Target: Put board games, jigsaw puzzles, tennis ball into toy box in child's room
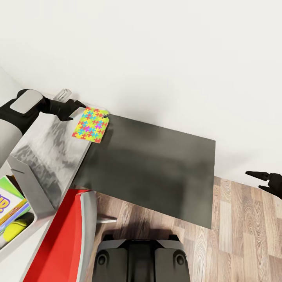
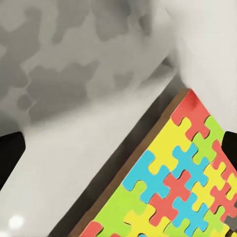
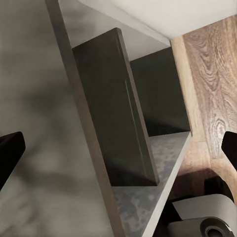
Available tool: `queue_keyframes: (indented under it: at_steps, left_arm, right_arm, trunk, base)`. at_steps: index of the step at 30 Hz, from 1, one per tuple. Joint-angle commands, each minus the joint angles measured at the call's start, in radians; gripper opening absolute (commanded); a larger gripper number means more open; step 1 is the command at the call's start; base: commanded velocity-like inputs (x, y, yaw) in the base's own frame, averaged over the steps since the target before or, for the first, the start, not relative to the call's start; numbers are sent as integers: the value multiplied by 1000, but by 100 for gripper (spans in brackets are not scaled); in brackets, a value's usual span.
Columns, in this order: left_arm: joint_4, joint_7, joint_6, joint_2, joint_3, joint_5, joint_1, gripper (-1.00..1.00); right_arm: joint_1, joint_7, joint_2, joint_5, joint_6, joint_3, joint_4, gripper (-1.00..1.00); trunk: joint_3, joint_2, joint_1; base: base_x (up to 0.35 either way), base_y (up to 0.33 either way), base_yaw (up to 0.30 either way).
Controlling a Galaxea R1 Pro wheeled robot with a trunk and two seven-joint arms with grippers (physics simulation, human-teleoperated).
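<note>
Lying flat at the far end of the pale mottled grey table (image 1: 47, 152), the bright multicoloured jigsaw puzzle box (image 1: 91, 125) runs its long axis toward the white wall (image 1: 164, 58). The black left gripper (image 1: 75, 106) hovers beside it, open and empty. The black right gripper (image 1: 261, 180) hangs open and empty over the wood-plank floor (image 1: 243, 227).
</note>
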Motion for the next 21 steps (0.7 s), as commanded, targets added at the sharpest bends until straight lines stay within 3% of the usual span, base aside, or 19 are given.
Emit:
queue_keyframes:
  at_steps: [1, 8, 13, 14, 17, 18, 20, 21]
  left_arm:
    - [-2, 9, -1, 1, -5, 17, 0, 100]
    - [-17, 9, 3, 20, 1, 19, 0, 100]
    - [-99, 12, 57, 83, 50, 34, 3, 100]
    - [-99, 12, 57, 83, 50, 34, 3, 100]
    - [-192, 36, 99, 136, 78, 40, 10, 100]
    - [-192, 36, 99, 136, 78, 40, 10, 100]
    - [-262, 67, 116, 167, 90, 44, 18, 100]
    - [-262, 67, 116, 167, 90, 44, 18, 100]
  right_arm:
    - [-1, -10, 0, -10, 3, 0, -1, 100]
    - [-1, -10, 0, -11, 3, -1, -1, 100]
    - [1, 5, 0, -13, 3, 3, -2, 100]
    - [1, 5, 0, -13, 3, 3, -2, 100]
    - [2, 40, 0, -13, 3, 5, -2, 100]
    - [2, 40, 0, -13, 3, 5, -2, 100]
    - [2, 77, 0, -13, 3, 5, -2, 100]
    - [2, 77, 0, -13, 3, 5, -2, 100]
  trunk:
    - [-1, -1, 7]
    - [-1, -1, 7]
    - [-1, -1, 7]
    - [-1, -1, 7]
    - [-1, -1, 7]
    - [-1, -1, 7]
    - [-1, -1, 7]
    - [-1, -1, 7]
  base:
    - [0, 0, 0]
    - [0, 0, 0]
    - [0, 0, 0]
    - [0, 0, 0]
    - [0, 0, 0]
    - [0, 0, 0]
    - [0, 0, 0]
    - [0, 0, 0]
